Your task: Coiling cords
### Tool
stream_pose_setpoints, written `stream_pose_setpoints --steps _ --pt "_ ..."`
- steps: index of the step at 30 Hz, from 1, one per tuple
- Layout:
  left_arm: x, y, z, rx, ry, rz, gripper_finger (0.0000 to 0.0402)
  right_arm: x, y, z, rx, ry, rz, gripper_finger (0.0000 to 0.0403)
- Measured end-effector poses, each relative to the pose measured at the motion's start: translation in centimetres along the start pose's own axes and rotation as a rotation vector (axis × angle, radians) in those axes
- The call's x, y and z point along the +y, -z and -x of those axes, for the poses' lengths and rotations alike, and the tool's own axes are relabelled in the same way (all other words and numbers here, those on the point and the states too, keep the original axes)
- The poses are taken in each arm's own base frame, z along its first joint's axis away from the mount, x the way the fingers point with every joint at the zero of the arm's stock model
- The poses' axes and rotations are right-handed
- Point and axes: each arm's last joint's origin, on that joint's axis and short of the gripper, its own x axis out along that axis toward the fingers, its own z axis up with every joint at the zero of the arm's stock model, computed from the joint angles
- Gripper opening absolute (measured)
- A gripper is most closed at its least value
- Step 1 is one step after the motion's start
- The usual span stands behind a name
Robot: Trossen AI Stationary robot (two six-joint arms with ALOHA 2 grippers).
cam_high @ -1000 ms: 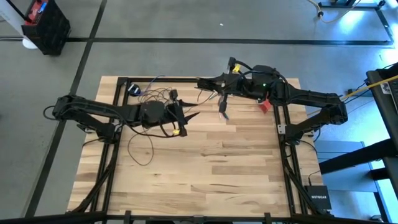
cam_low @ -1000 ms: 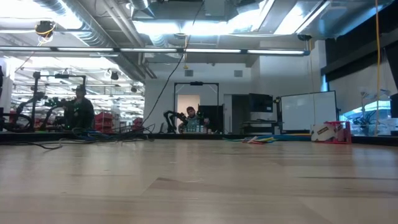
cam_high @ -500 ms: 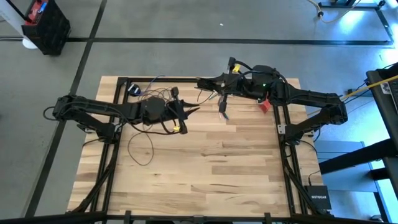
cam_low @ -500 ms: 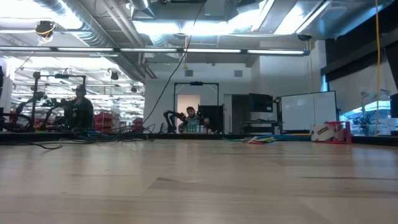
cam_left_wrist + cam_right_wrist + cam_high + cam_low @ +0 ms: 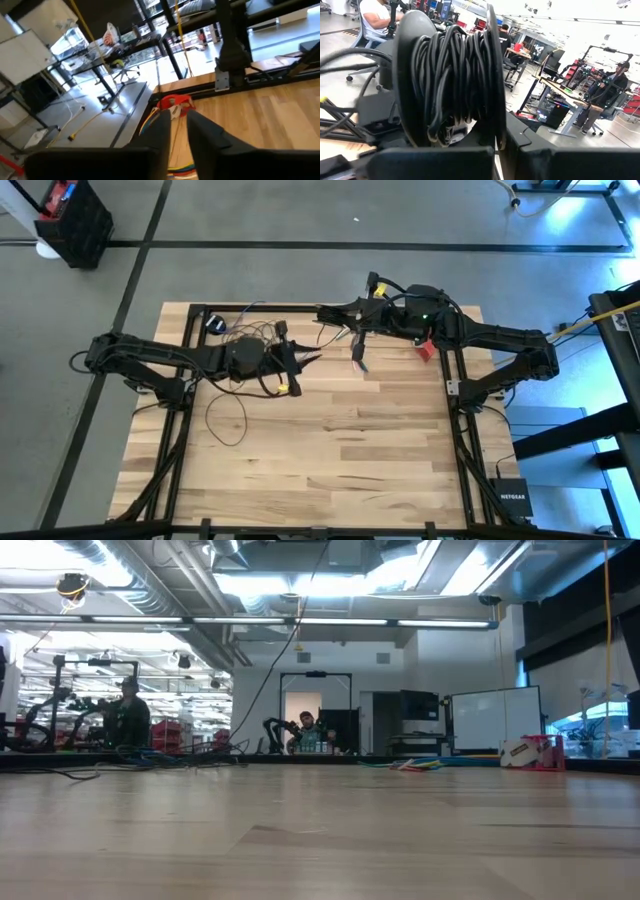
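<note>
Risks, left to right. The cords (image 5: 250,338) lie in a loose tangle on the far left part of the table (image 5: 380,460), under and just beside the left arm's wrist. One big loop (image 5: 226,420) trails toward the near edge, and the puck (image 5: 214,323) sits at the far left corner. If you pull from the middle of that tangle, I'd expect the loops to cinch into a knot, or the puck to drag and catch on the table frame. The wire is thin, so a grab can easily miss it or slip off. The multicoloured wires (image 5: 358,356) lie just right of the tangle. Sweep too far and you could snag them instead.

Tools. The left gripper (image 5: 303,366) hovers past the right side of the tangle, near the table's middle. In the left wrist view its fingers (image 5: 202,135) stand close together with a slim gap, and multicoloured wires show between them, so don't take it as empty. I can't tell whether it touches a strand. The right gripper (image 5: 330,313) is at the far edge, clenched. A reel (image 5: 450,80) wound with black cable sits right in front of it, and the reel's flange runs down to the seam between the fingers. I can't tell whether the flange is actually pinched. If it isn't, any tug on the cable could tip the reel.
</note>
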Motion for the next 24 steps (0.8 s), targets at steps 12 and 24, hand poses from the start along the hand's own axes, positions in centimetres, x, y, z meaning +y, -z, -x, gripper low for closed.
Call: stream_pose_setpoints --steps 12,24 --pt "0.5 0.1 0.0 0.039 -0.103 -0.068 0.0131 0.0 0.0 0.0 0.000 -0.001 0.000 0.0004" --pt "0.9 0.8 -0.6 0.044 -0.025 -0.025 0.0068 0.0 0.0 0.0 0.000 -0.001 0.000 0.0005"
